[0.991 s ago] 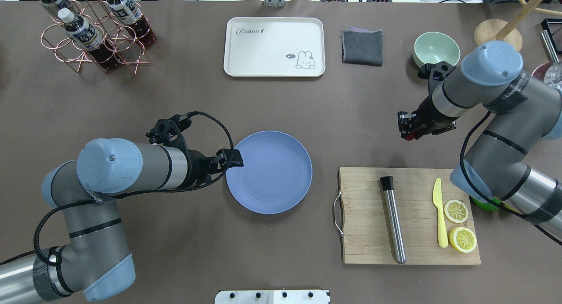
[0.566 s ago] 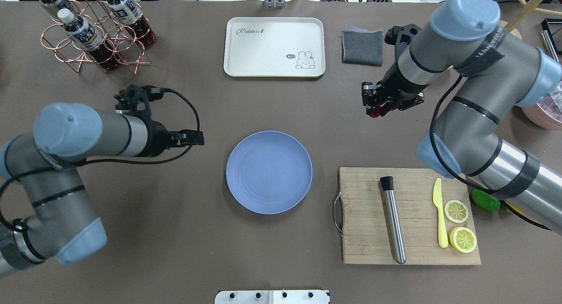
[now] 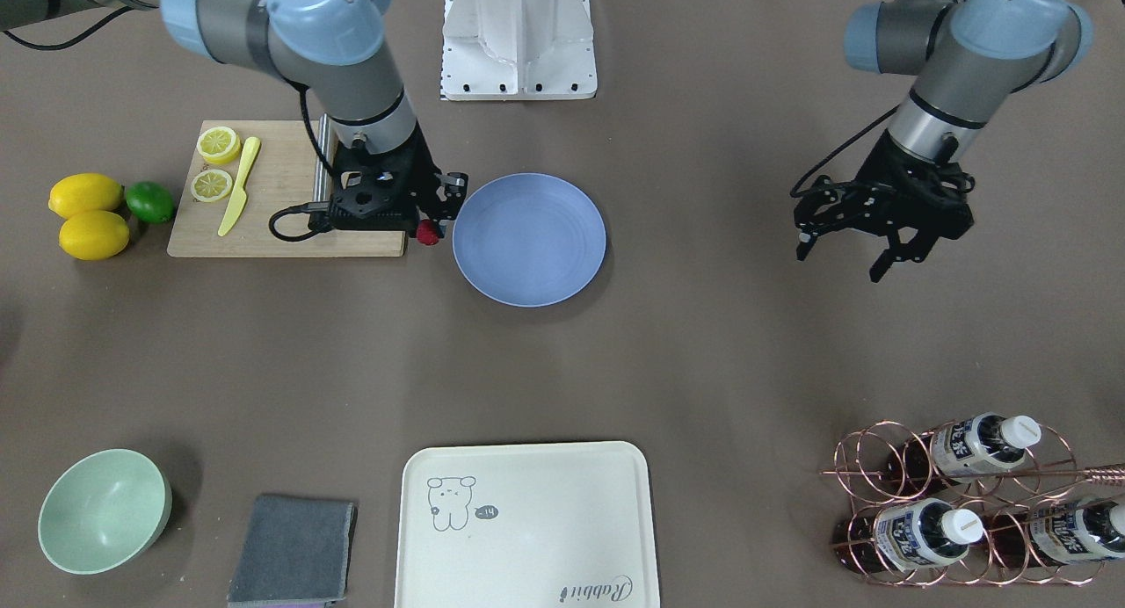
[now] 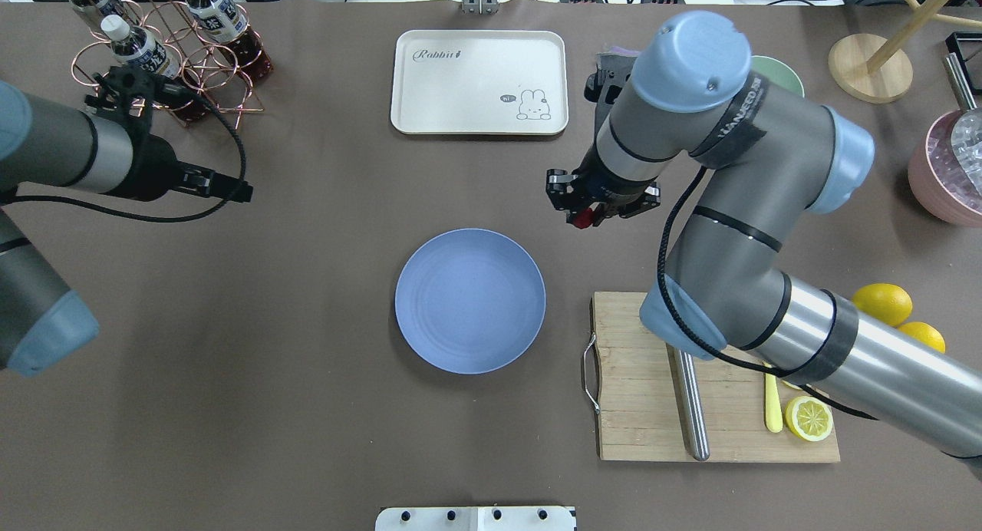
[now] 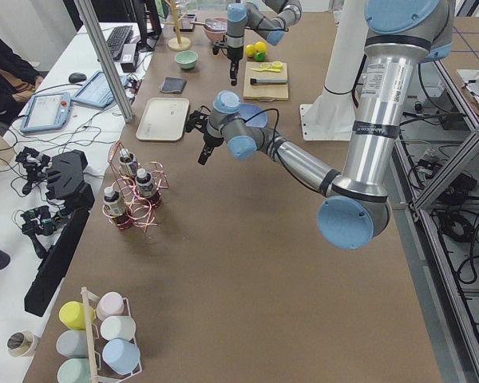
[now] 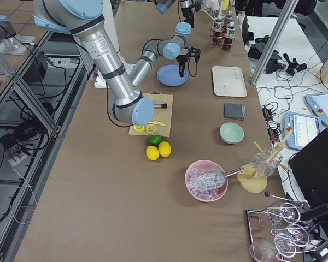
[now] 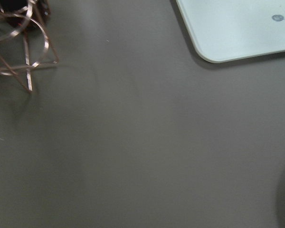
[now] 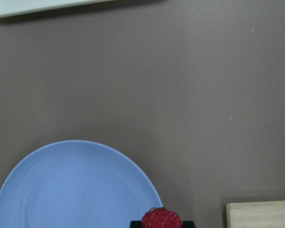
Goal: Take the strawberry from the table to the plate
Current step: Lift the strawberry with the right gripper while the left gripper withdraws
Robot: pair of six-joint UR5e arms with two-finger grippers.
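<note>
The right tool (image 4: 586,209) is closed on the strawberry (image 4: 583,219), pinching the small red berry at its fingertips and holding it above the brown surface (image 4: 307,423); this looks like the carry toward the blue plate (image 4: 469,316). The berry hangs near the plate's rim, on the side toward the cutting board (image 4: 637,431), not plainly over the dish; only open surface lies between, so a short move inward should do. The left tool (image 3: 840,258) hangs open and holds nothing, well apart beyond the plate's other side; the cream tray (image 4: 479,82) lies farther off.
</note>
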